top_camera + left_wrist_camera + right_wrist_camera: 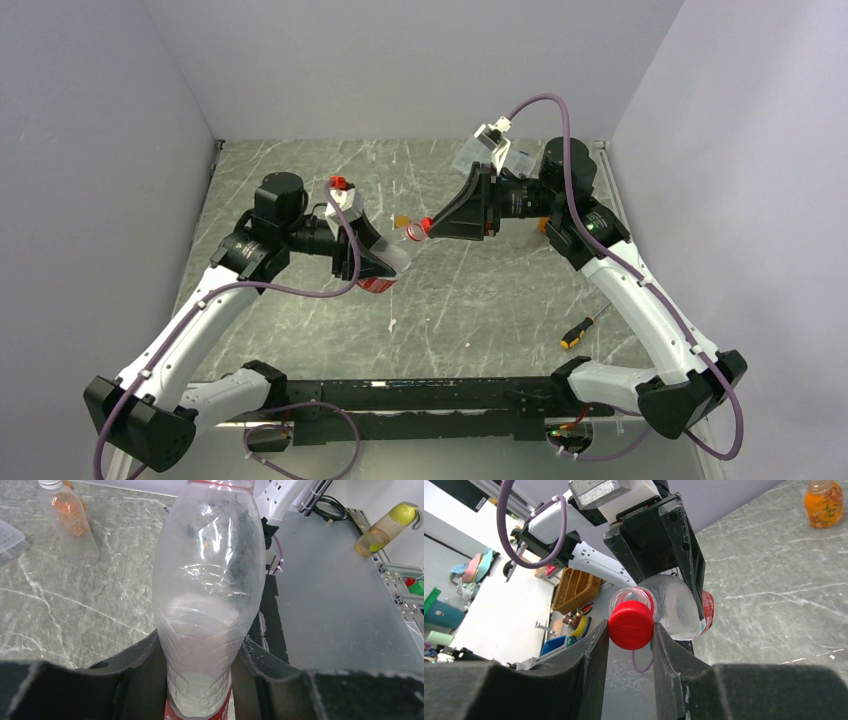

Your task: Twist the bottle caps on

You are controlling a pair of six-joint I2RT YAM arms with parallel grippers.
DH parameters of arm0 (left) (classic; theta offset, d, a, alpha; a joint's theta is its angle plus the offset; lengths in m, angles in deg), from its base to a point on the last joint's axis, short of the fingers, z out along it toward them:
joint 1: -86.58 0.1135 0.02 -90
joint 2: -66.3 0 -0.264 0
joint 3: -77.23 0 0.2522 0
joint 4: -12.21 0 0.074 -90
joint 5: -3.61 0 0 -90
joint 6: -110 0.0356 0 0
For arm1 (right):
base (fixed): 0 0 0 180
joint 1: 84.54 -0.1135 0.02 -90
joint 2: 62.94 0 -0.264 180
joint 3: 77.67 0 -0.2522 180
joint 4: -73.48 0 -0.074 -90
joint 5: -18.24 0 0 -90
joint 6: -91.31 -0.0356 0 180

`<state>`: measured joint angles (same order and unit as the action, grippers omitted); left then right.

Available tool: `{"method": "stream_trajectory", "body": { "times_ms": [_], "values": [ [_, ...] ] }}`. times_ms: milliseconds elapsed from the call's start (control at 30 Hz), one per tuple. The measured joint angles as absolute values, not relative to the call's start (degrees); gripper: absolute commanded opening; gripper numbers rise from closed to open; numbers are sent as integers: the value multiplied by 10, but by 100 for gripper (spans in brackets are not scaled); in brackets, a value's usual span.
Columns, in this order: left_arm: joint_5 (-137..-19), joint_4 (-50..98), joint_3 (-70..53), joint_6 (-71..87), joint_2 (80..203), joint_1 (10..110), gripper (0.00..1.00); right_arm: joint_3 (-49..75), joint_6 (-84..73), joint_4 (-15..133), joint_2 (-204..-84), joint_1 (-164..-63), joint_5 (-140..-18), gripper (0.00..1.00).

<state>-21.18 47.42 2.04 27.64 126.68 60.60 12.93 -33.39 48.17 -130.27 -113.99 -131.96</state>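
My left gripper (pixel 200 660) is shut on the lower body of a clear bottle (pixel 207 580) with a red label band, held off the table with its neck slanting toward the right arm. In the top view the left gripper (pixel 383 262) and the bottle (pixel 395 255) hang over the table's middle. My right gripper (pixel 630 630) is shut on a red cap (pixel 631 625). The cap sits right at the bottle's open mouth (pixel 630 599), a little below it; I cannot tell whether they touch. From above, the right gripper (pixel 428 227) meets the bottle's neck.
An orange bottle (pixel 823 502) stands on the marble table (pixel 480 300); the left wrist view shows an orange bottle (pixel 67 515) beside a clear flat box (pixel 7 542). A yellow-and-black screwdriver (pixel 577 332) lies at the front right. Grey walls close in three sides.
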Motion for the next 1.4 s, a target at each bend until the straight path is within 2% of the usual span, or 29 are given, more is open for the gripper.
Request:
{"method": "stream_trajectory", "body": {
  "times_ms": [567, 600, 667, 800, 1167, 1400],
  "values": [
    [-202, 527, -6, 298, 1300, 590, 17, 83, -247, 374, -1308, -1158, -1301, 9],
    [-202, 535, -8, 299, 1302, 589, 16, 78, -239, 363, -1310, -1160, -1297, 9],
    [-202, 544, -11, 300, 1303, 589, 5, 67, -221, 340, -1313, -1166, -1288, 9],
    [-200, 582, -27, 309, 1314, 589, 0, 35, -175, 279, -1320, -1185, -1252, 9],
    [-205, 674, -47, 326, 1333, 584, 0, -34, -73, 150, -1345, -1253, -1117, 7],
    [-244, 682, -48, 333, 1325, 578, 0, -43, -64, 126, -1351, -1266, -1088, 7]
  ]
}}
